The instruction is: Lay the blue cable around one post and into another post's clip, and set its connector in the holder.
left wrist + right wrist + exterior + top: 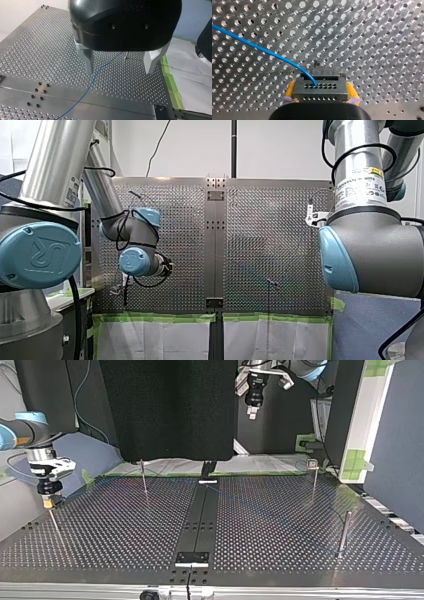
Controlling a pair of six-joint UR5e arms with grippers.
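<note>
Clamping a grey rectangular multi-hole connector (324, 93) between its yellow pads, my right hand (48, 499) is closed on the block from both sides, as seen in the right wrist view.

- Reference: smooth unperforated centre strip (200, 520) of the perforated metal bench (280, 525).
- Right hand: well off to the side of the strip, near the bench edge at the top view's left. It sits just over the top of a thin metal post (54, 522); cannot tell whether they touch.
- Thin blue cable (262, 48): enters the connector's hole-patterned face, rises in a curve and runs off over the perforations, away from the hand.
- Left wrist view: the same cable (93, 77) lies on the bench, crosses the strip and goes on over the perforated plate toward a small thin post (126, 55) well away from the strip. Cannot tell whether it wraps that post.
- Left hand (119, 71): black body, pale metal fingers spread wide apart, nothing between them. It hangs high above the bench, with the cable passing below it closer to one finger than to the other.
- Top view: the left hand (252, 407) is beyond the strip's far end, raised well clear of the plate.
- Other posts, top view: a post topped with a small clip (313, 465) and a thicker metal post (344, 532), both on the side of the strip away from the right hand.
</note>
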